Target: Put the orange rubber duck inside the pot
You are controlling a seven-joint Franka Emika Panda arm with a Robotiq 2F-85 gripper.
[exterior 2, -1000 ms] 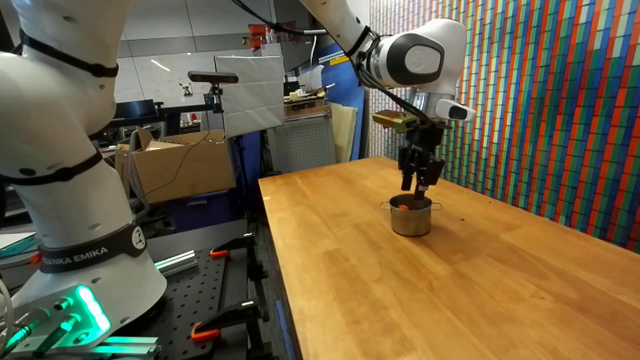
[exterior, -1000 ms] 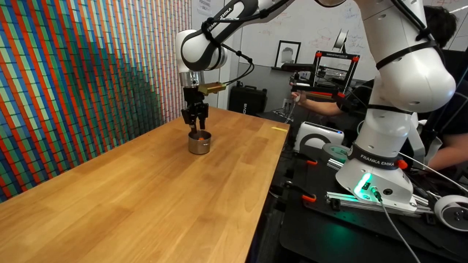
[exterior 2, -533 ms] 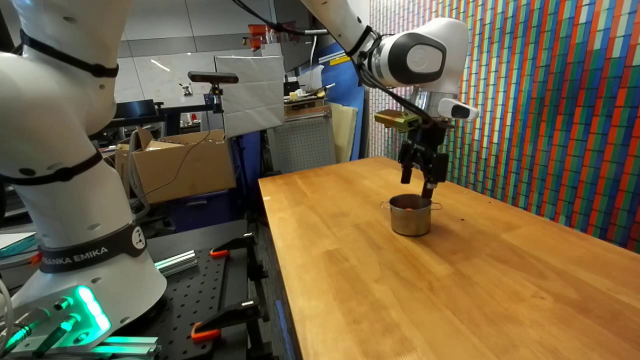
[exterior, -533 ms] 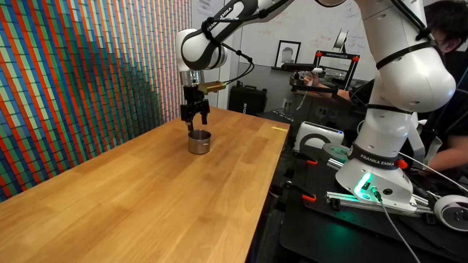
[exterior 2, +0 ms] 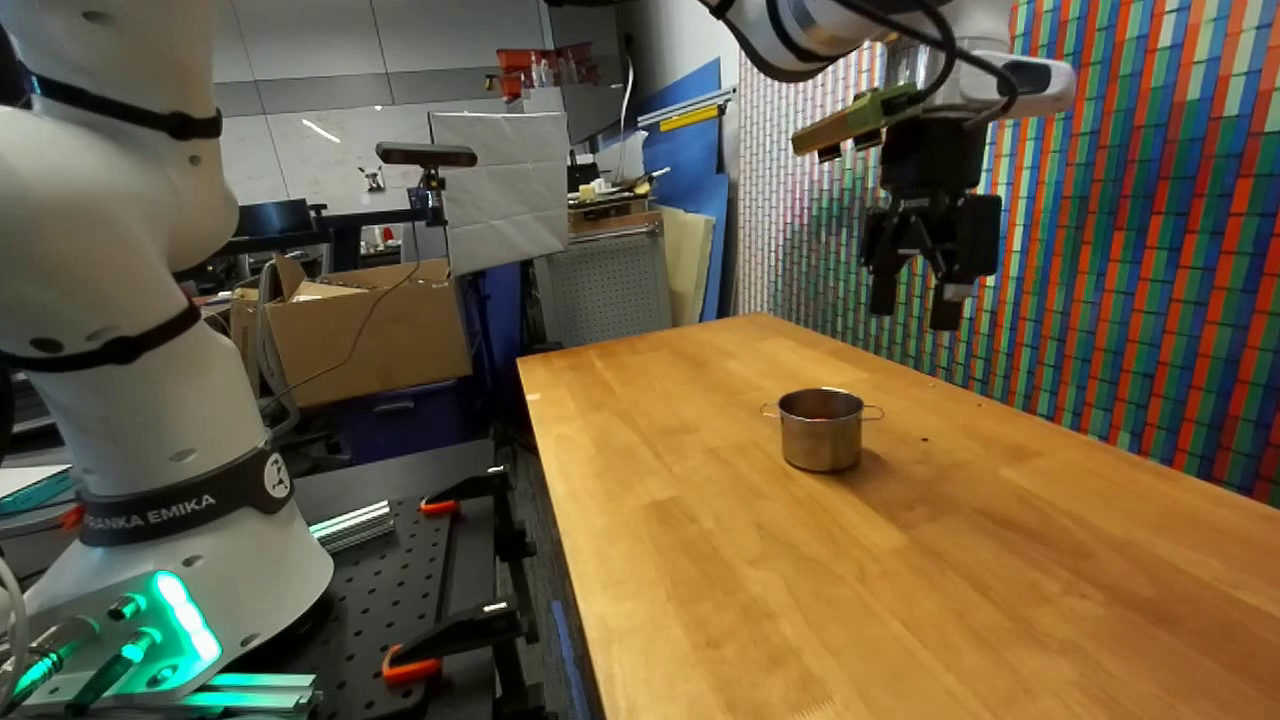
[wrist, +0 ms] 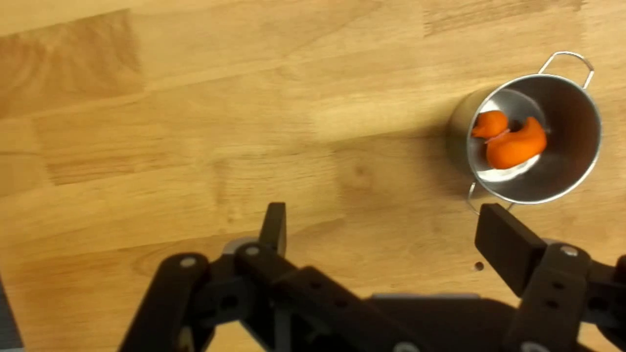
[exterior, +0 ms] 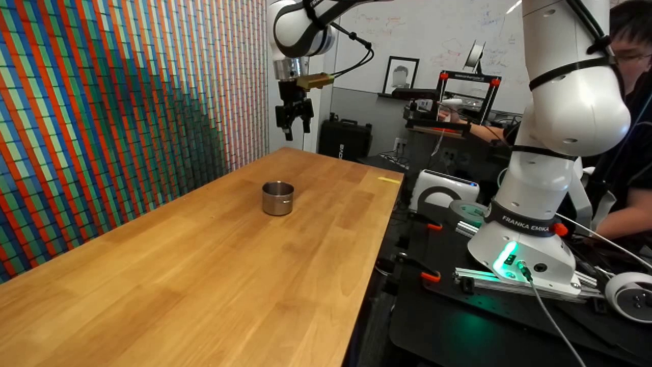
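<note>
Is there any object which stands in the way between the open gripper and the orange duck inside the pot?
No separate object is visible between the gripper and the orange duck. The pot surrounds it at the sides, but the top is uncovered.

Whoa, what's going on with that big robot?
The robot arm has the job of putting the orange rubber duck inside the small metal pot. The duck is lying in the pot, which stands upright on the wooden table. The claw is open with nothing in it, hanging in the air above the table, apart from the pot. So the job looks done!
</note>
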